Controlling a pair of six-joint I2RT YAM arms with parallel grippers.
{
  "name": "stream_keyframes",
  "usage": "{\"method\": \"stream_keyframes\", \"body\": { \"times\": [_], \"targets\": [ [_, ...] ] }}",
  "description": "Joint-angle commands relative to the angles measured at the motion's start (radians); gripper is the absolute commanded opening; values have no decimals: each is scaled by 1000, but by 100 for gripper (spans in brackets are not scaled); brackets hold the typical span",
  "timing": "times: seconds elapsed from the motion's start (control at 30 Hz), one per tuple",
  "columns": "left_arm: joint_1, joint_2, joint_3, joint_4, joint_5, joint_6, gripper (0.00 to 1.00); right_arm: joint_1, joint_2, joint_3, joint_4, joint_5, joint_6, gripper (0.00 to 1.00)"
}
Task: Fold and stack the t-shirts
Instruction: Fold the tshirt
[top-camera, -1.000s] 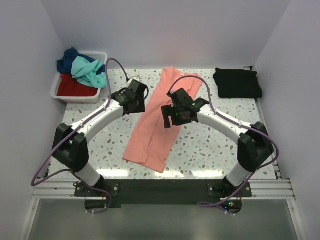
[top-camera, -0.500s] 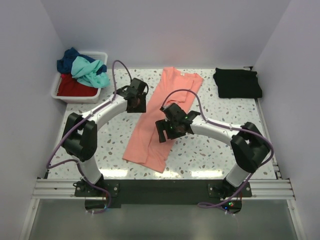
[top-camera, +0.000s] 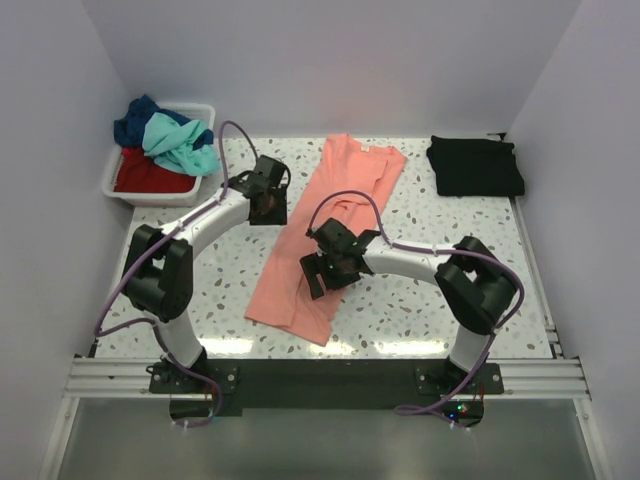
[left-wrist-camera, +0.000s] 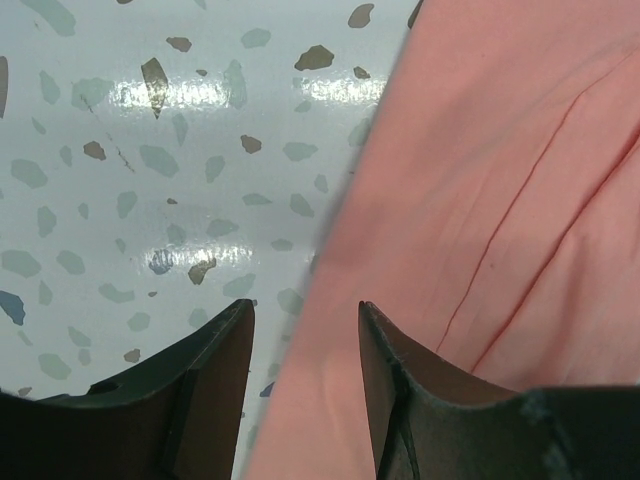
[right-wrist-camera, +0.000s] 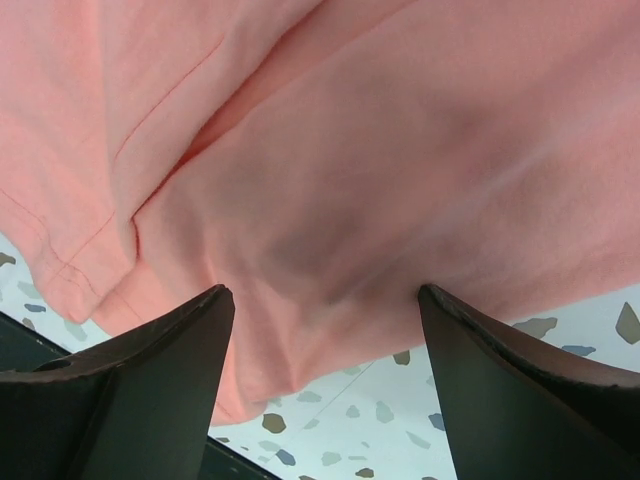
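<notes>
The salmon-pink t-shirt (top-camera: 320, 235) lies folded into a long strip down the middle of the table. My left gripper (top-camera: 268, 205) is open over its left edge; in the left wrist view (left-wrist-camera: 305, 330) the cloth edge (left-wrist-camera: 470, 200) passes between the fingers. My right gripper (top-camera: 322, 272) is open over the strip's lower right edge; in the right wrist view (right-wrist-camera: 325, 310) the pink cloth (right-wrist-camera: 380, 150) fills most of the frame. A folded black t-shirt (top-camera: 476, 166) lies at the back right. Teal (top-camera: 180, 143), navy (top-camera: 135, 122) and red (top-camera: 150, 175) shirts are in the bin.
The white plastic bin (top-camera: 115, 180) stands at the back left corner. The speckled tabletop (top-camera: 440, 290) shows on both sides of the pink strip. White walls close in left, right and back. A black rail runs along the near edge.
The right gripper has moved left and toward the near edge along the pink shirt. The left gripper has come down a little at the shirt's left edge.
</notes>
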Motion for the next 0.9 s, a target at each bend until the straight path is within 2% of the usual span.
{"method": "stream_keyframes", "body": {
  "times": [0.0,0.37,0.6,0.73,0.87],
  "targets": [
    [20,-12,-18,33,14,29,51,17,15,-13,-44,0,-3,79],
    [33,0,-25,51,36,41,50,17,-84,-75,-248,128,29,78],
    [33,10,-15,61,71,60,50,3,-103,-82,-308,236,93,78],
    [32,16,-4,90,124,87,50,-20,-149,-121,-333,273,144,78],
    [32,72,86,151,216,103,51,-24,-179,-147,-304,241,161,78]
  ]
}}
